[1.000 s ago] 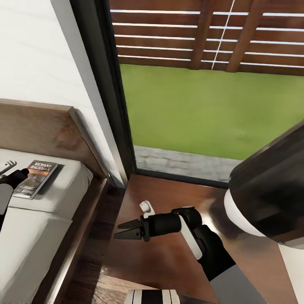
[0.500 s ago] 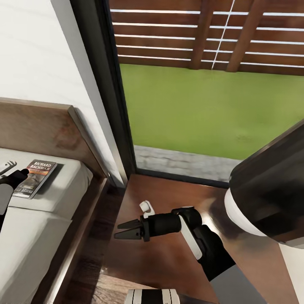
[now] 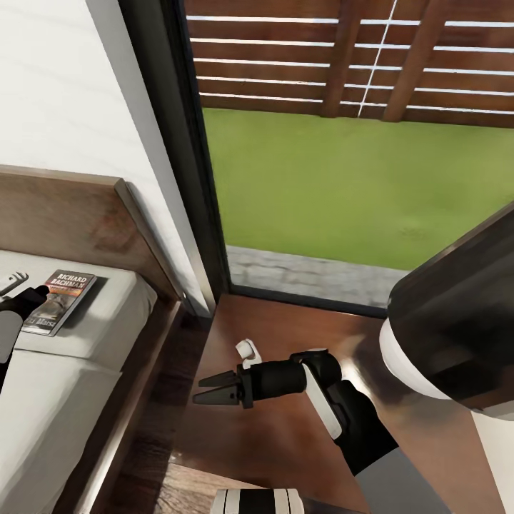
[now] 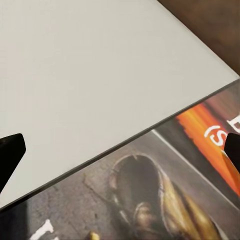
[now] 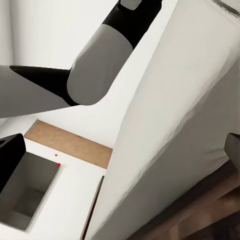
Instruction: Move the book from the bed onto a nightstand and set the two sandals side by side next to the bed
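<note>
Through the tall window (image 3: 343, 143) we see a brown fence and grass, and below it our two pieces of furniture. The bed (image 3: 64, 371) with its pale mattress is on our left, and the dark nightstand (image 3: 285, 442) stands just beside it, under the window. We judge that the task is at its beginning: the book (image 3: 58, 302) lies flat on the mattress near the headboard (image 3: 78, 221), so it is not yet moved to the nightstand, and the two sandals are a later job. Our right gripper (image 3: 208, 389) hovers over the near-left part of the nightstand top, pointing toward the bed, with its fingers wide apart and nothing between them. Our left gripper (image 3: 18, 285) is at the edge of the book; in the left wrist view its two dark fingertips (image 4: 10, 152) stand wide apart, over the book cover (image 4: 165, 190) and the mattress (image 4: 90, 70), and they hold nothing. We think the next step is to grip the book, which is thin and flat and may be hard to lift.
</note>
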Available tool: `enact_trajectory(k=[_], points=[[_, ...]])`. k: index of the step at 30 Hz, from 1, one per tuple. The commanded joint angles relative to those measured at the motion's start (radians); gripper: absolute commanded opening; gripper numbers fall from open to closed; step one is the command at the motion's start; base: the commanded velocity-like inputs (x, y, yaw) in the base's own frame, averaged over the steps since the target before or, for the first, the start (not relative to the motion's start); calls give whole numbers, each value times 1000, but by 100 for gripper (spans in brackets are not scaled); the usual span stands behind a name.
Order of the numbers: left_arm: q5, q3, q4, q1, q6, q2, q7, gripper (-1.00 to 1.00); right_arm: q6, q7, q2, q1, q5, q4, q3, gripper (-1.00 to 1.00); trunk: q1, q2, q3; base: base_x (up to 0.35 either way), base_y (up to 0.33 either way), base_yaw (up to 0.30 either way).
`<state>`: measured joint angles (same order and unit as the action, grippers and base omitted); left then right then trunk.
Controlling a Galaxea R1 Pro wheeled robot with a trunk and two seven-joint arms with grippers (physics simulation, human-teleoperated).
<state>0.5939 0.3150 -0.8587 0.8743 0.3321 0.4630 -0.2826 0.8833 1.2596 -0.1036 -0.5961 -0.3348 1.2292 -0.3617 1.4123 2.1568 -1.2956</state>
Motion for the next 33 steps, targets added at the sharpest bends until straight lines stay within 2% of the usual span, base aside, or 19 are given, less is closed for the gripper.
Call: enact_trajectory(k=[1, 17, 24, 33], points=[[10, 0, -2, 0, 4, 0, -7, 100, 6, 0, 0, -1, -4, 0, 0, 100, 0, 0, -1, 0, 0, 0], [10, 0, -2, 0, 4, 0, -6, 100, 6, 0, 0, 0, -4, 0, -1, 100, 0, 0, -1, 0, 0, -1], [10, 0, -2, 0, 4, 0, -7, 100, 6, 0, 0, -1, -4, 0, -1, 100, 0, 0, 0, 0, 0, -149], [10, 0, -2, 0, 4, 0, -6, 100, 6, 0, 0, 0, -4, 0, -1, 100, 0, 0, 0, 0, 0, -22]])
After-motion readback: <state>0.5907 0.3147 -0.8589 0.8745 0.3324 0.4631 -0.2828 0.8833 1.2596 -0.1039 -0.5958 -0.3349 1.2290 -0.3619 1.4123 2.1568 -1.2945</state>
